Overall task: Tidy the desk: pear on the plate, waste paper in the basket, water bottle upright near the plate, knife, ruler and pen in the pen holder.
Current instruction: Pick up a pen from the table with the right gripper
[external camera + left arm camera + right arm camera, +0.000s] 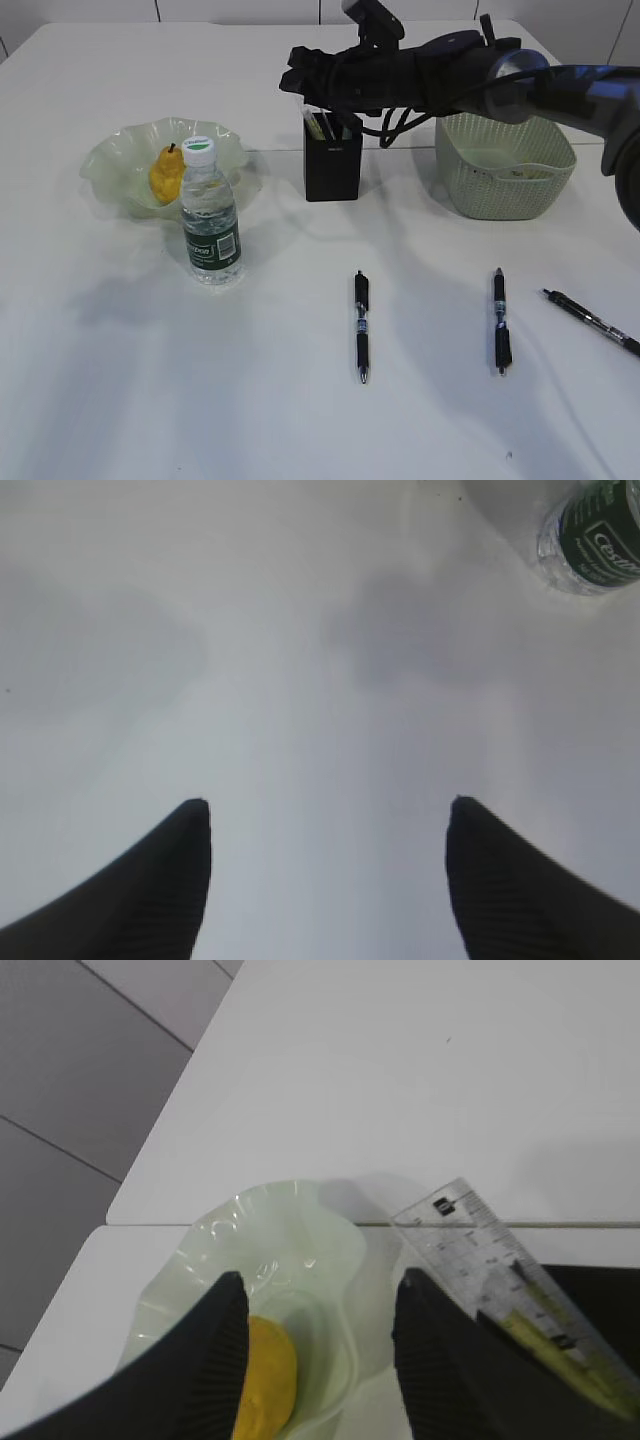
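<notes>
The ruler (470, 1250) stands in the pen holder (332, 160) (leaning), so the right fingers (232, 1360) hang half-open, empty; the left fingers (190, 880) are wide, empty.

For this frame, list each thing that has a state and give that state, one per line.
pear: lying in the plate
plate: upright, holding only the pear
water bottle: standing upright, capped, beside the plate
pen holder: upright, ruler inside
ruler: standing in the pen holder
basket: upright
three pens: lying flat on the table
left gripper: open, empty
right gripper: open, empty
</notes>
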